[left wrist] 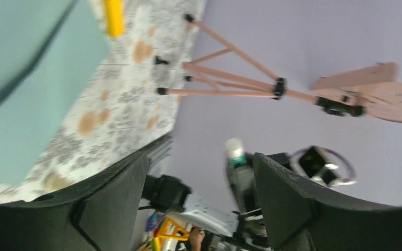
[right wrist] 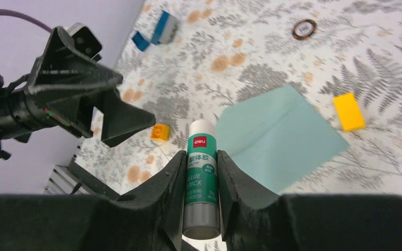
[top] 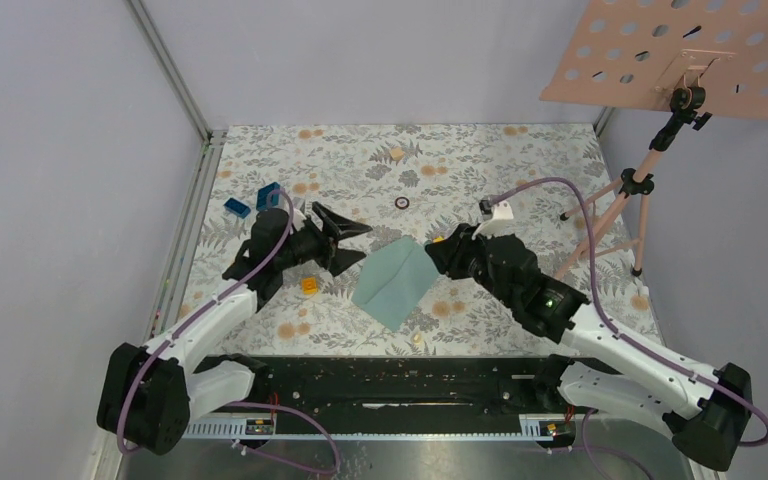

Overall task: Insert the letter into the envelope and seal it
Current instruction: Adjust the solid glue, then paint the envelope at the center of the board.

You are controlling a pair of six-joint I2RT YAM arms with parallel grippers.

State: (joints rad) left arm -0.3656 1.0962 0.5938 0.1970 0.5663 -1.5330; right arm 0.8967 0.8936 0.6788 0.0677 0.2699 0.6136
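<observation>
Between the two grippers: envelope (top: 397, 275), muted teal, flat on the floral table cover (top: 520, 160) and turned cornerwise; one crease runs across its face.
Left gripper (top: 352, 243): jaws spread wide with nothing between them; it is just beside the envelope's left corner, apart from it.
Left wrist view: blurred; the envelope fills the upper left, off to one side of the fingers (left wrist: 120, 183). The stand's legs and the far arm's glue stick show through the gap.
Right gripper (right wrist: 200, 155): jaws drawn in on a glue stick (right wrist: 201, 178) and gripping its barrel on both sides, white end pointing forward past the fingertips.
Envelope from right gripper: just ahead and slightly right of the glue stick's white end. The two do not touch.
Orange block (top: 308, 285): on the cover below the left gripper, near the envelope's left edge.
Yellow block (right wrist: 348, 111): ahead and right of the right gripper, just past the envelope's far right edge.
Blue blocks (top: 268, 194): beyond the left gripper, toward the wall.
Tape ring (top: 402, 203): beyond the envelope, well apart from both grippers.
Pink perforated board (top: 690, 55): on a tripod stand, far right of the right gripper.
</observation>
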